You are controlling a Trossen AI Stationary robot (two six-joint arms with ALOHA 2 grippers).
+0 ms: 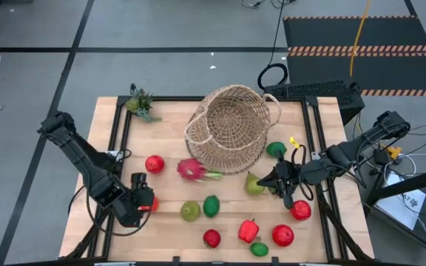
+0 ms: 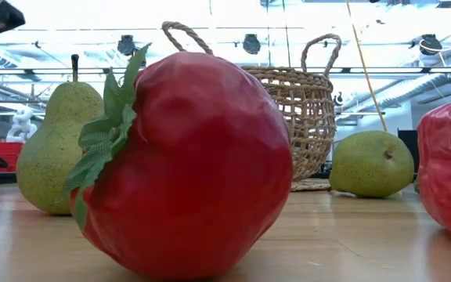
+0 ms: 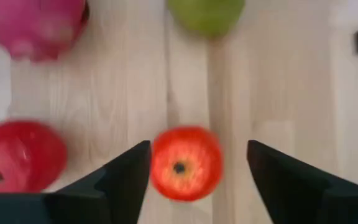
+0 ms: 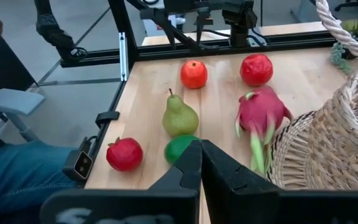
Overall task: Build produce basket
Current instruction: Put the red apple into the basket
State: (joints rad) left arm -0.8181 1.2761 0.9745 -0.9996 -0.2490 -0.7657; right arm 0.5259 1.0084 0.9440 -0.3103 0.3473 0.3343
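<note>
The tan wicker basket sits tilted at the table's middle, toward the far side, with nothing showing inside it. Produce lies scattered on the wood in front of it. Near the left edge, my left gripper points down, open, its fingers above an orange-red tomato that rests on the table. Neither finger touches the tomato. My right gripper is shut and empty, held above the table next to a green pear, right of the basket.
A red apple, pink dragonfruit, pear and lime lie near the left gripper. A red pepper and more red and green fruit lie along the near edge. A small green plant sits far left. A person's leg is beyond the table's near edge.
</note>
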